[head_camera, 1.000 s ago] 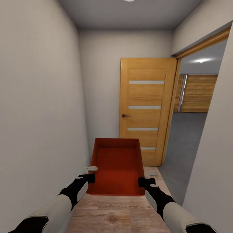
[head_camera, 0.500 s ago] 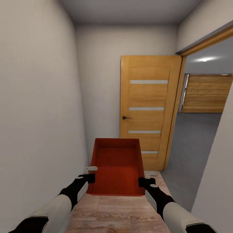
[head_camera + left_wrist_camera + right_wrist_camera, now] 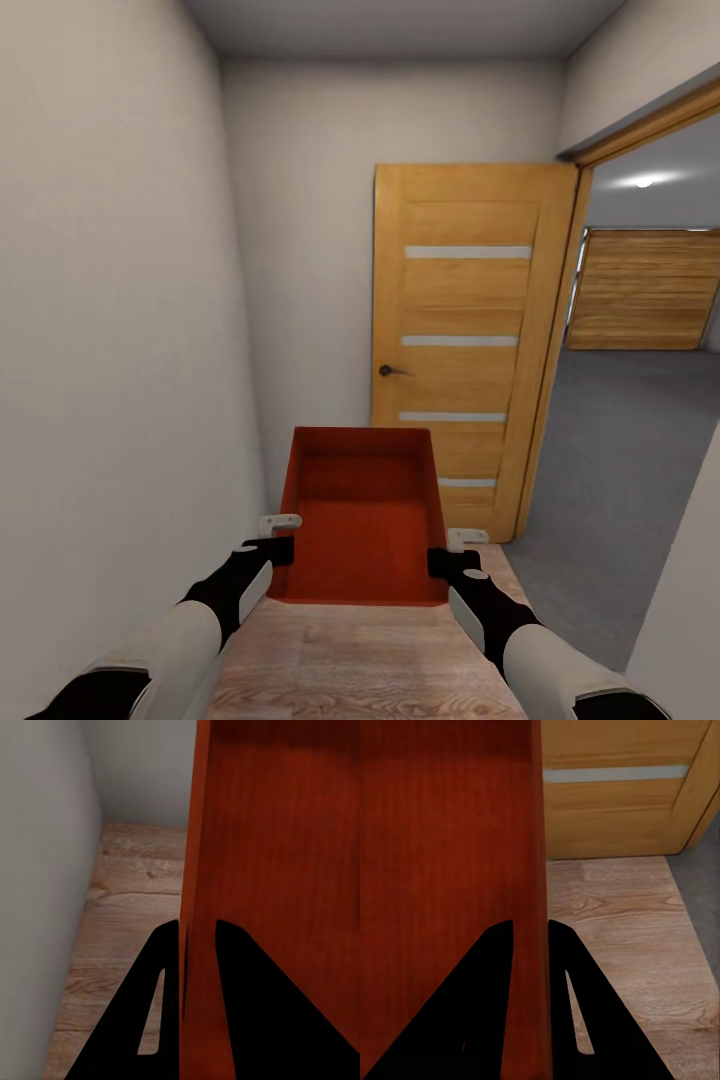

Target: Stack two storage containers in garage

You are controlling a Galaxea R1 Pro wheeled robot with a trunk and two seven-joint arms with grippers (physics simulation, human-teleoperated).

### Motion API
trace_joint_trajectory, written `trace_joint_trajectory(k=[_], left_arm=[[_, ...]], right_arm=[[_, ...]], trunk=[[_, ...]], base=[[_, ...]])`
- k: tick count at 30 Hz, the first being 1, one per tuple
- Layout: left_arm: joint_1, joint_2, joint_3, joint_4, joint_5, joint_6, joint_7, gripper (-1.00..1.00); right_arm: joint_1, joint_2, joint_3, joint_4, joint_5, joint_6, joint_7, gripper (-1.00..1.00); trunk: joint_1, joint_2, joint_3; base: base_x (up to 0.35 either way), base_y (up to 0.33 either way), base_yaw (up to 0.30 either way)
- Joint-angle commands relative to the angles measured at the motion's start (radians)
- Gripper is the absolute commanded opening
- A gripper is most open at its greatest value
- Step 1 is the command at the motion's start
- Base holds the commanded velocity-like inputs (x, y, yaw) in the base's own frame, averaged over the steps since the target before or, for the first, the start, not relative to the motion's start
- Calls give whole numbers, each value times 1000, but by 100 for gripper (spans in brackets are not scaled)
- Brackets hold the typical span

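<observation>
One red-orange open-top storage container [image 3: 362,520], thin plain walls, both grippers' fingers [image 3: 281,522] clamping sides

Soft, even light fills the corridor; a bright ceiling lamp [image 3: 643,182] glows in the room beyond the open wooden door [image 3: 462,340]. Shadows are faint. The head view bends walls at its edges and looks slightly soft; both wrist views show black, detail-less fingers.
</observation>
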Motion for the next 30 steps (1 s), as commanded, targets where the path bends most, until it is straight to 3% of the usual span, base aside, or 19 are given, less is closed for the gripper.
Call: trace_joint_trajectory(k=[1,9,30], left_arm=[[0,11,27,-19,-19,-29,10,-100],[0,10,26,-22,-19,-29,10,-100],[0,9,24,-24,-21,-31,10,-100]], right_arm=[[0,-5,-15,2,-10,-1,-9,-100],[0,-3,-14,2,-10,7,-9,-100],[0,-4,-14,2,-10,6,-7,-100]], trunk=[[1,-1,-1],[1,-1,-1],[1,-1,-1]], base=[[67,0,0],[12,0,-86],[0,0,-237]])
